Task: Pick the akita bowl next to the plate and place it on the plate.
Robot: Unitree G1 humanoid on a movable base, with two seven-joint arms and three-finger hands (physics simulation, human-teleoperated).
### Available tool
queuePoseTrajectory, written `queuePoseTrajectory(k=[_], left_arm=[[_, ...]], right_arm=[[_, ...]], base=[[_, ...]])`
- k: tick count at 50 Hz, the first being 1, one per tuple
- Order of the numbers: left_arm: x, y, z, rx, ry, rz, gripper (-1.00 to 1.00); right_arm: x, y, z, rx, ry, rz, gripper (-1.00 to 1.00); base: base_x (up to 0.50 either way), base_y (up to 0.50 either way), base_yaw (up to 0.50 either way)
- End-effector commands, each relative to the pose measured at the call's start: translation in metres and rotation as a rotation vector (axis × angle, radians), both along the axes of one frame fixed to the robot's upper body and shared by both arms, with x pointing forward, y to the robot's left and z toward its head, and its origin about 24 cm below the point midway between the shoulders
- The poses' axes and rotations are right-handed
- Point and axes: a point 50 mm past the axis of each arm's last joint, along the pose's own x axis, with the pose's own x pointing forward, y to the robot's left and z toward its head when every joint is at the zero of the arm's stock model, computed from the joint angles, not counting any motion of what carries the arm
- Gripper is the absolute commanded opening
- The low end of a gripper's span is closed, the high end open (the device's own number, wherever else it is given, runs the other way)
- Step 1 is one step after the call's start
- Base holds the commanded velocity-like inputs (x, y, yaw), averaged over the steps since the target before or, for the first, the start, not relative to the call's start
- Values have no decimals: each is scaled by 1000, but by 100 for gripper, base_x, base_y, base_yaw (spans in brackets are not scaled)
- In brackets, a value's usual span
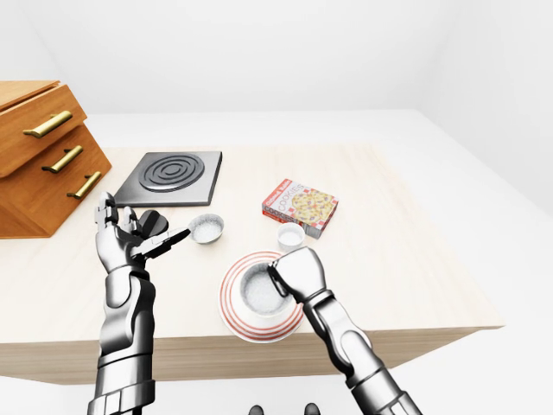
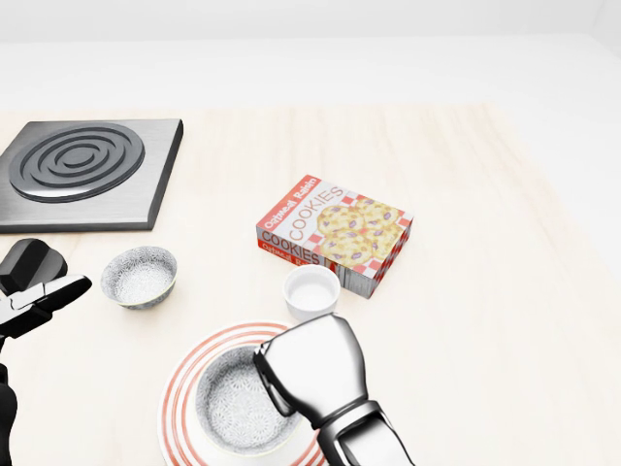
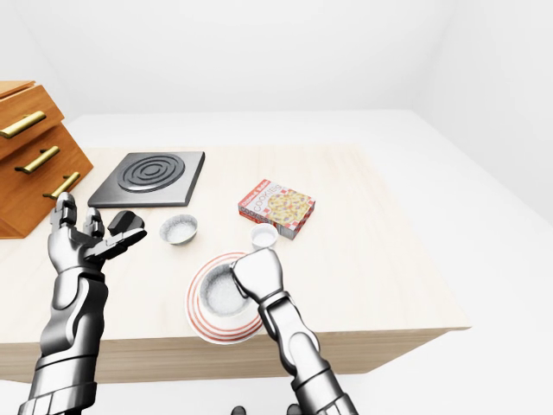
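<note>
A grey speckled akita bowl [image 2: 231,406] sits low over the middle of the red-ringed plate [image 2: 178,398] at the bottom of the head view. My right hand [image 2: 276,377] is shut on that bowl's right rim, fingers hooked over the edge. Whether the bowl rests on the plate I cannot tell. A second akita bowl [image 2: 141,275] stands up and to the left of the plate, untouched. My left hand [image 1: 131,233] hangs open above the table's left part, holding nothing.
A small white cup [image 2: 311,291] stands just above the plate, close to my right hand. Behind it lies a cookies box [image 2: 335,233]. A black stove plate [image 2: 82,170] is at the upper left, and wooden drawers [image 1: 34,147] stand at the far left.
</note>
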Motion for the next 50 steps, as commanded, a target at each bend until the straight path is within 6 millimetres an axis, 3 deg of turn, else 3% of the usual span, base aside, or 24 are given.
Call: queuePoseTrajectory(k=[1,28,50], left_arm=[[-1,0,1,0,0,0,100],[-1,0,0,0,0,-1,100],[0,0,0,-1,0,-1,100]], right_arm=[[5,2,-9,-14,-33,-4,-100],[14,1,-28,-28,-56,-6,-100],[18,0,-33,-33,-47,-10,-100]], base=[[0,0,0],[0,0,0],[0,0,0]])
